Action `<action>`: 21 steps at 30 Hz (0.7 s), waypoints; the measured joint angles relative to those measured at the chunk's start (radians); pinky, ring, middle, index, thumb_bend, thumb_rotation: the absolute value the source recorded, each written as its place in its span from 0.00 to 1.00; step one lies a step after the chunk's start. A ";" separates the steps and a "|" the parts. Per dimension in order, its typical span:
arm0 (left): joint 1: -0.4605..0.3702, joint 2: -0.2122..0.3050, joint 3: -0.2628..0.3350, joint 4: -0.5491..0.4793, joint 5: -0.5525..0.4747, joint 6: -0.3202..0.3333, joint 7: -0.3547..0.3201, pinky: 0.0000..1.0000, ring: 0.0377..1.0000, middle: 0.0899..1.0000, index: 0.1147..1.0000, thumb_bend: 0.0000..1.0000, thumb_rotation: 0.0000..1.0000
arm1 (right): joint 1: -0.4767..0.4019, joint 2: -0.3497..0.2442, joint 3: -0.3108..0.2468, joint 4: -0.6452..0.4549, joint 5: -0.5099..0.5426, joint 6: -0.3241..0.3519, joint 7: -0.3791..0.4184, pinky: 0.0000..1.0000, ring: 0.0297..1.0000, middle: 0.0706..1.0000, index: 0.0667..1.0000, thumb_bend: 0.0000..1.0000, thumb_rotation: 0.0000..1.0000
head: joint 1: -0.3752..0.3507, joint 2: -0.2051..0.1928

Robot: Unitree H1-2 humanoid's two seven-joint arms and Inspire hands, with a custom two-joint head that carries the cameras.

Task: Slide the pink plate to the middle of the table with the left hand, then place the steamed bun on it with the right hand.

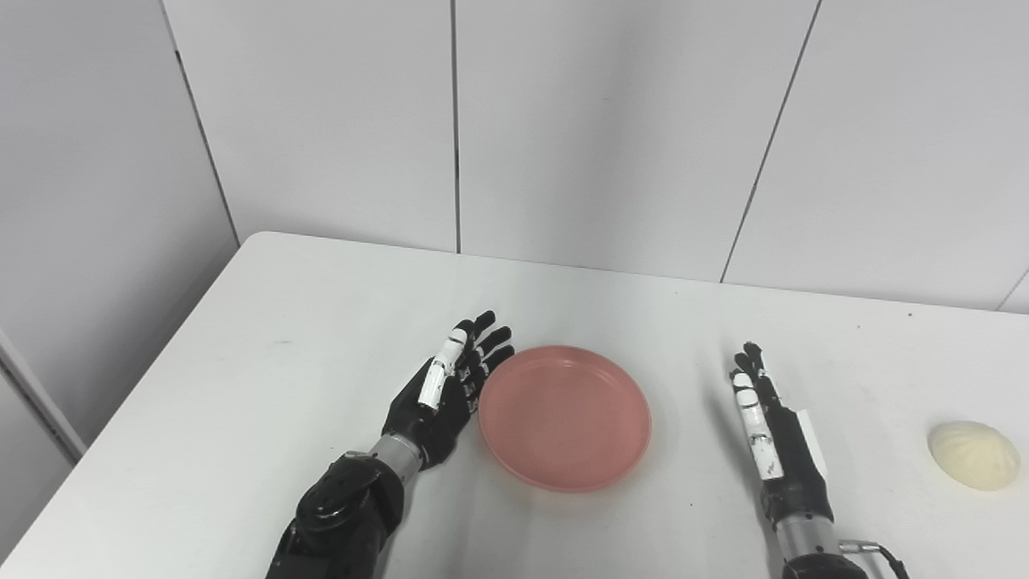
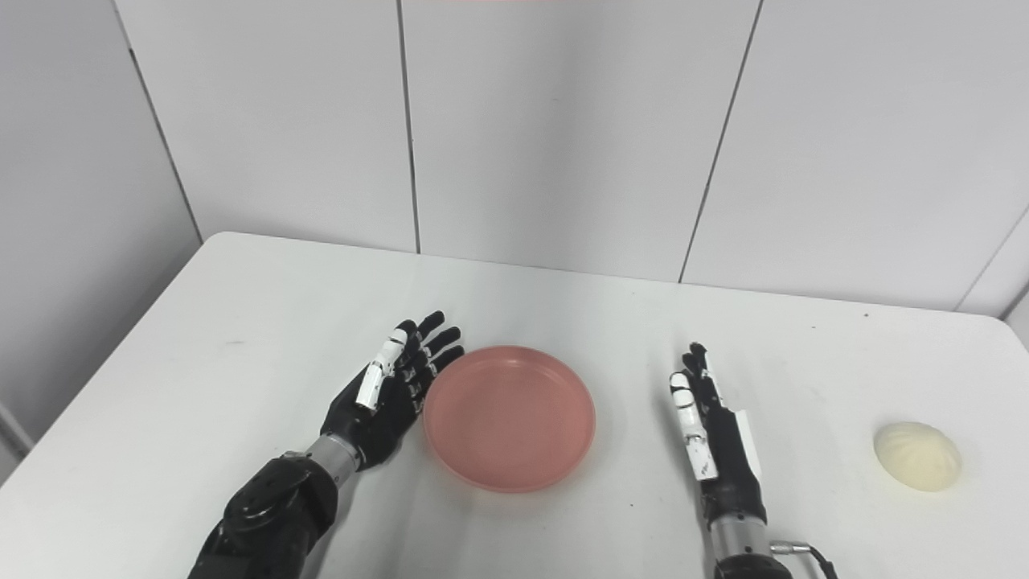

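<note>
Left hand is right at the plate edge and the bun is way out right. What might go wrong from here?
1. The left hand sits against the pink plate rim; pulling back could drag it off centre.
2. The steamed bun lies beyond the open right hand, near the picture's edge; a sideways reach may nudge it.

White table (matte) with pink plate, steamed bun.

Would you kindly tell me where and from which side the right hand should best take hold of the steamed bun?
Probably from above: the steamed bun is a low dome lying flat on the table, so the right hand should move right and close across its rounded sides.
</note>
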 measured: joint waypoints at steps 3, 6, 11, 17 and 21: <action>-0.001 -0.001 0.004 0.004 0.000 -0.001 -0.002 1.00 0.96 0.97 0.98 0.37 1.00 | 0.000 0.000 0.003 -0.001 -0.011 0.003 -0.001 0.95 0.94 0.96 0.98 0.23 1.00 | -0.005 0.002; -0.001 0.000 0.004 0.005 0.000 -0.002 -0.004 1.00 0.97 0.97 0.99 0.37 1.00 | 0.000 0.003 0.004 -0.005 -0.016 0.010 -0.003 0.96 0.94 0.96 0.98 0.23 1.00 | -0.012 0.006; 0.000 0.001 0.004 0.004 0.001 -0.003 -0.004 1.00 0.96 0.96 0.98 0.38 1.00 | 0.000 0.007 0.005 -0.006 -0.019 0.012 -0.012 0.96 0.94 0.96 0.97 0.21 1.00 | -0.069 0.008; 0.013 0.002 0.005 -0.013 0.001 -0.003 -0.004 1.00 0.97 0.97 0.99 0.38 1.00 | 0.001 0.007 0.006 -0.018 -0.050 -0.007 -0.038 0.85 0.87 0.92 0.96 0.35 1.00 | -0.129 0.012; 0.022 0.010 0.007 -0.029 0.000 -0.003 -0.008 1.00 0.97 0.97 0.99 0.38 1.00 | 0.015 0.003 0.033 -0.057 -0.126 -0.008 -0.050 0.78 0.82 0.90 0.96 0.54 1.00 | -0.208 0.012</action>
